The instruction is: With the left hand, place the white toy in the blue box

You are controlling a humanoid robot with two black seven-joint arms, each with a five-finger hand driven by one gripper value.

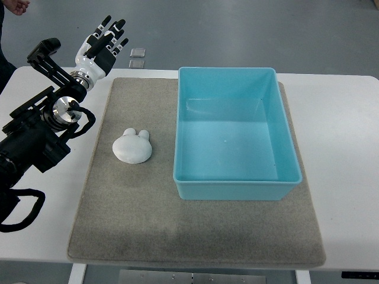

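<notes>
A white toy [132, 145] shaped like a rabbit head lies on the grey mat [148, 225], left of the blue box [237, 186]. The box is open-topped and holds nothing. My left hand [105, 42] hovers at the upper left, beyond the table's far edge, well above and left of the toy. Its fingers are spread and hold nothing. The left arm comes in from the left edge. No right arm shows.
The mat rests on a white table [343, 165]. Two small clear squares [137, 57] lie on the floor beyond the table. A person's hand [18, 6] shows at the top left corner.
</notes>
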